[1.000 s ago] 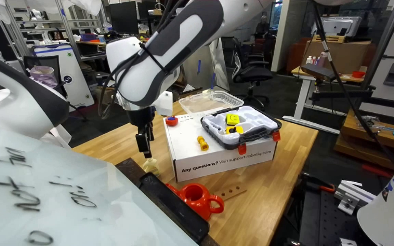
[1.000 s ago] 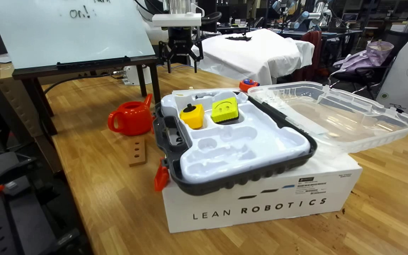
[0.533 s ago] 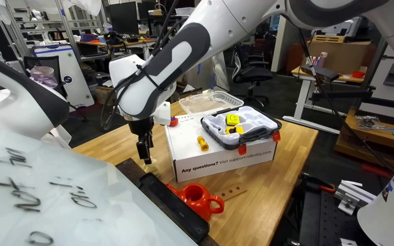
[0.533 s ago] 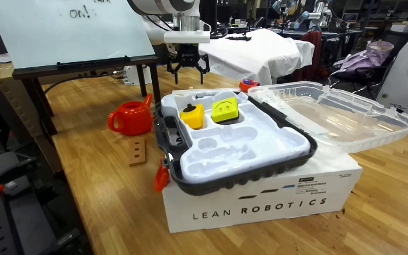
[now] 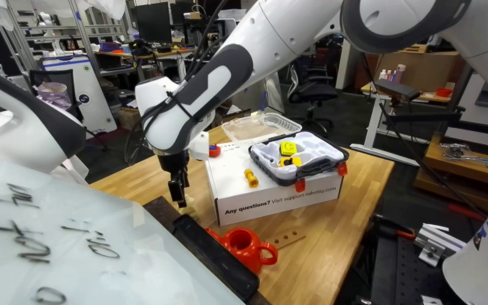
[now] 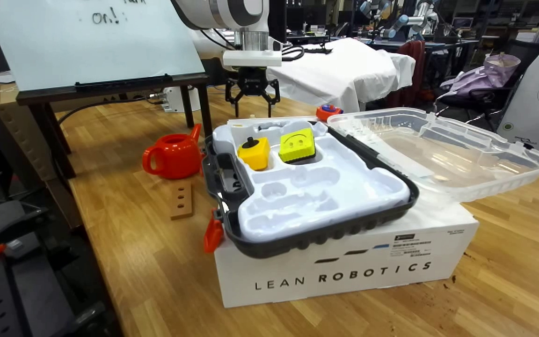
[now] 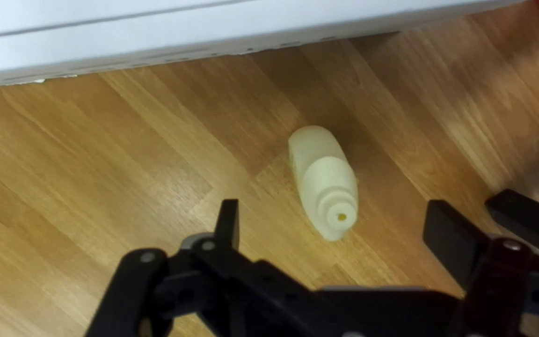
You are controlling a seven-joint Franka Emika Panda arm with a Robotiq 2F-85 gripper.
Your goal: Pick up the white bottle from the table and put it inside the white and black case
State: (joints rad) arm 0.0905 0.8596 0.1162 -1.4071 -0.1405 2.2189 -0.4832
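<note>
The white bottle (image 7: 323, 178), cream-coloured with a narrow nozzle, stands on the wooden table beside the cardboard box. It shows partly behind my gripper in an exterior view (image 5: 189, 206). My gripper (image 5: 181, 205) points down just above the bottle, fingers apart, holding nothing. In the wrist view its fingers (image 7: 335, 210) are wide open, with the bottle's nozzle between and a little beyond the tips, touching neither. The gripper (image 6: 253, 115) also shows behind the case, where the bottle is mostly hidden. The white and black case (image 6: 367, 192) lies open on the box, white tray in a black shell (image 5: 320, 148).
The case holds a yellow bottle-like piece (image 6: 253, 154) and a yellow smiley block (image 6: 296, 145). It sits on a white cardboard box (image 6: 344, 276), with a yellow bolt (image 5: 251, 178) and red tape measure (image 5: 214, 151). A whiteboard (image 5: 79, 237), red teapot (image 5: 244, 250) and holed strip (image 5: 286, 239) are near.
My gripper has moved down toward the bottle and slightly to the right in an exterior view, slowing in the last half second. The fingers stay open. The bottle and case have not moved.
</note>
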